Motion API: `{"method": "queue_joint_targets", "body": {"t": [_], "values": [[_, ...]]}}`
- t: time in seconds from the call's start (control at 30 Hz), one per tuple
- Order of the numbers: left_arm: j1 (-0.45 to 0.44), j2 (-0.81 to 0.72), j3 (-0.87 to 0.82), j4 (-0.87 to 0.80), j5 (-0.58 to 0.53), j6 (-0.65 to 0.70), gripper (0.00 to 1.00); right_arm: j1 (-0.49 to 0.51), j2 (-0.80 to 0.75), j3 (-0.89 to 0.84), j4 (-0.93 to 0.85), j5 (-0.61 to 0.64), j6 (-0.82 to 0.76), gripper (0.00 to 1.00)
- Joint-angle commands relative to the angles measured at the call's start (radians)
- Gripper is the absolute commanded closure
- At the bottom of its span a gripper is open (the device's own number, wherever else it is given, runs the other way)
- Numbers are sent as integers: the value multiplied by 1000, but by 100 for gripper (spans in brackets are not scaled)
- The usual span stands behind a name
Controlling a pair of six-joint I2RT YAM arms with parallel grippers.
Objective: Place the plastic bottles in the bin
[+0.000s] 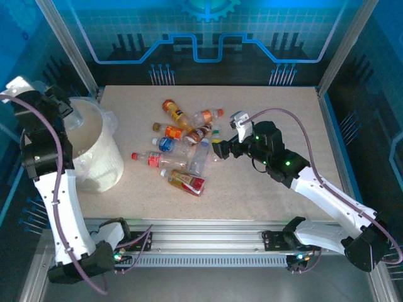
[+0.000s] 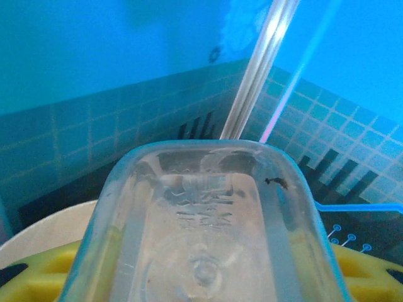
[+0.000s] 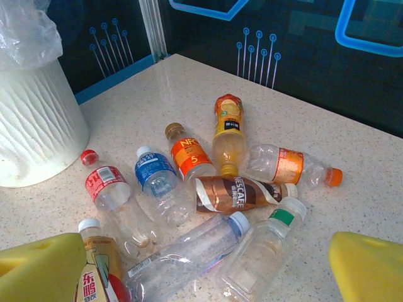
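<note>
Left jaws: about half open, clamped on clear bottle (image 2: 201,239); its base seen close up from wrist. Bottle (image 1: 75,117) held raised over mouth of bin (image 1: 104,163).

Right jaws: spread fully wide, nothing gripped, nothing touched; held well above bench (image 1: 271,198), at right edge of bottle pile (image 1: 186,148). Green-labelled clear bottle (image 3: 259,255) lying between and just ahead of them. Bin (image 3: 38,126) well apart, far left of right jaws.

Clear bottle (image 2: 201,226) cut off at lower edge, bin (image 3: 31,126) cropped at left, red-labelled bottle (image 3: 97,267) half behind right gripper's fingertip (image 3: 38,270).
</note>
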Motion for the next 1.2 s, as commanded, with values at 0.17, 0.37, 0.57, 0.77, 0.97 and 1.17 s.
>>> {"method": "queue_joint_targets", "body": {"t": [0.17, 0.37, 0.57, 0.77, 0.97, 1.17], "values": [[241, 33, -143, 61, 312, -322, 55, -12, -11, 0, 27, 3, 13, 0], [265, 87, -197, 93, 318, -428, 52, -14, -22, -2, 23, 8, 13, 0], [277, 110, -279, 164, 251, -521, 49, -14, -32, -8, 19, 8, 13, 0], [279, 154, -313, 206, 215, -578, 48, -16, -44, -15, 21, 10, 13, 0], [279, 162, -336, 226, 174, -618, 28, -17, -55, -27, 26, 14, 26, 0], [276, 144, -290, 186, 190, -594, 6, -20, -79, -40, 18, 24, 28, 0]]}}
